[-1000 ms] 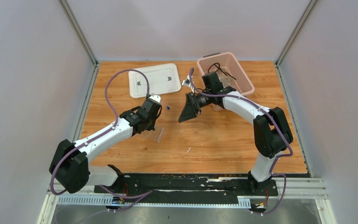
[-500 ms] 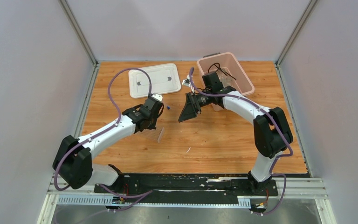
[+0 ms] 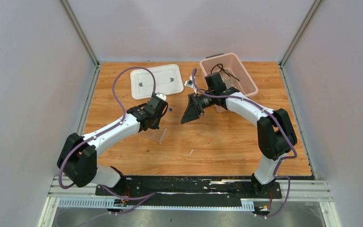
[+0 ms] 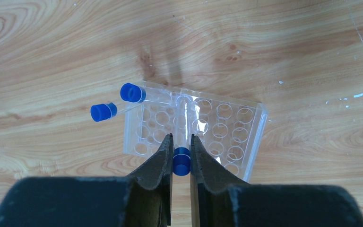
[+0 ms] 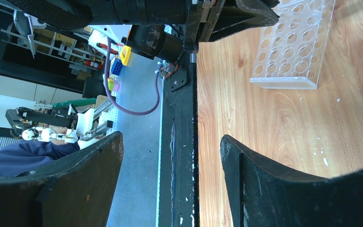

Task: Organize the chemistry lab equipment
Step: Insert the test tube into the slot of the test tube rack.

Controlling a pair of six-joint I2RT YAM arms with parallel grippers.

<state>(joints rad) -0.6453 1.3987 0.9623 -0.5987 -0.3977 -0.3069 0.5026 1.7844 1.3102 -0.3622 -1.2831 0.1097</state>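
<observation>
My left arm (image 3: 118, 128) has swung a little farther from the near edge in the last second. The clear tube rack (image 4: 227, 125) looks to lie where it did, on the table (image 3: 227, 142) left of centre. My right arm has not shifted.

My left jaws stand narrow over the rack, with the blue cap of a tube (image 4: 181, 161) between the fingertips (image 4: 163, 153). The tube's clear body runs down into a hole near the middle of the rack. The fingertips sit against the cap on both sides, and I cannot tell whether they still pinch it or have just let go. I judge this tube is seated and the step in hand is the release.

Two more blue-capped tubes (image 4: 132, 92) lean out at one corner of the rack; I can't make out whether they sit properly in holes.

My right jaws are wide with nothing between them, hanging over the table right of the rack. The pink bin (image 3: 251, 86) is at the far right, well apart from the rack.

Next I would open fully and lift straight off, so the cap is not dragged and the rack not tipped.
</observation>
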